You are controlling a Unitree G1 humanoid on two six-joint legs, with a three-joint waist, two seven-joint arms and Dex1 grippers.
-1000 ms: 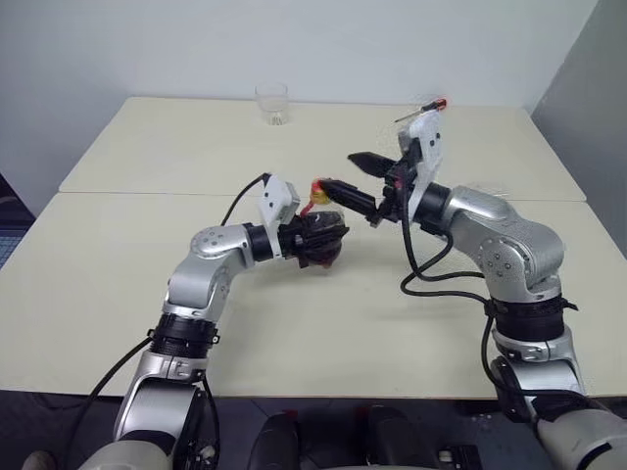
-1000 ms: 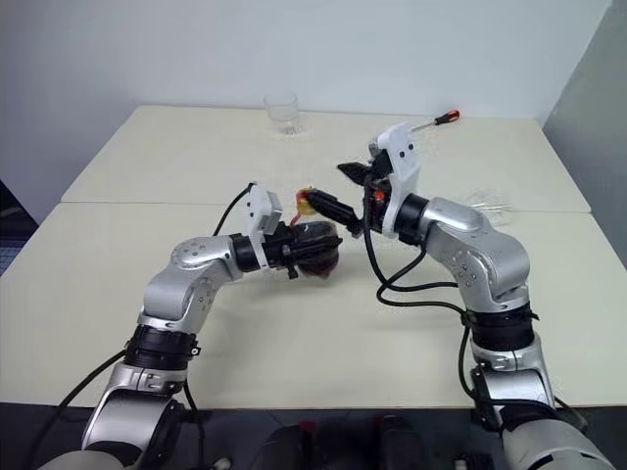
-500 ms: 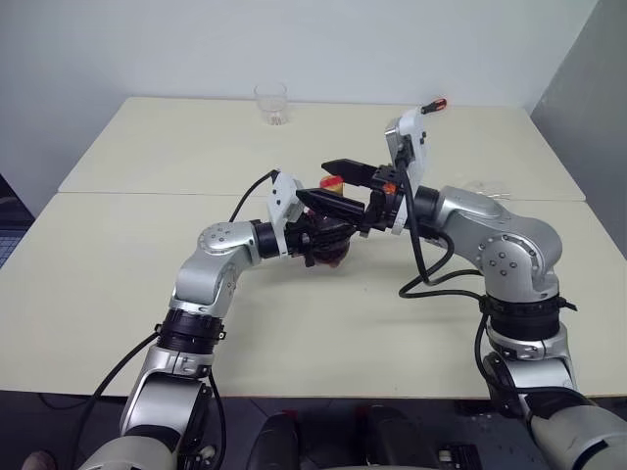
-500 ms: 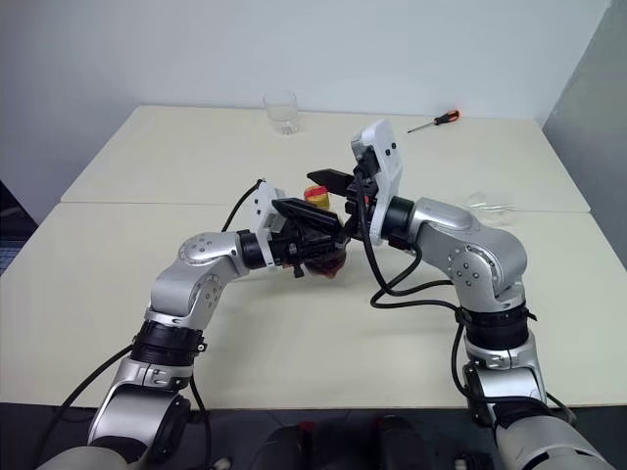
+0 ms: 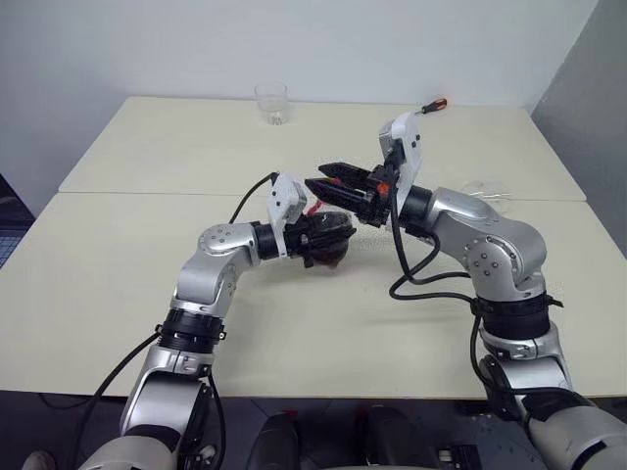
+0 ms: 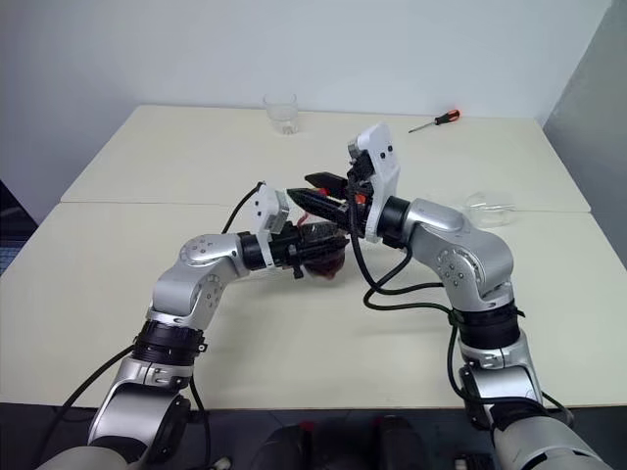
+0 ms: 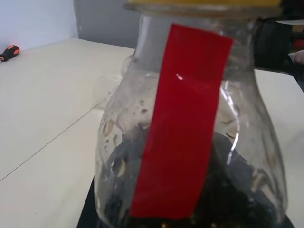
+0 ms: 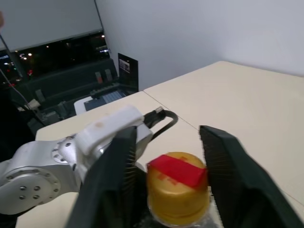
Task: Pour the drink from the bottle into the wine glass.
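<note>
My left gripper [image 5: 326,237] is shut on the body of the bottle [image 7: 190,142], holding it upright above the middle of the table. The dark drink [image 7: 232,185] lies in the bottle's lower part, and a red strip runs down its neck. My right gripper [image 5: 329,180] reaches in from the right at cap height. Its fingers [image 8: 114,171] are closing on either side of the yellow-orange cap [image 8: 178,194]. The wine glass [image 6: 488,204] is on the table to the right, behind my right arm, and appears to lie on its side.
A clear tumbler [image 5: 271,103] stands near the table's far edge, left of centre. A red-handled screwdriver [image 6: 437,119] lies at the far right. A seam [image 5: 147,193] crosses the cream tabletop. The wall runs close behind the table.
My right gripper has moved left over the bottle's top, and its wide-open fingers have closed in on the cap. The left gripper has kept the bottle in place.
</note>
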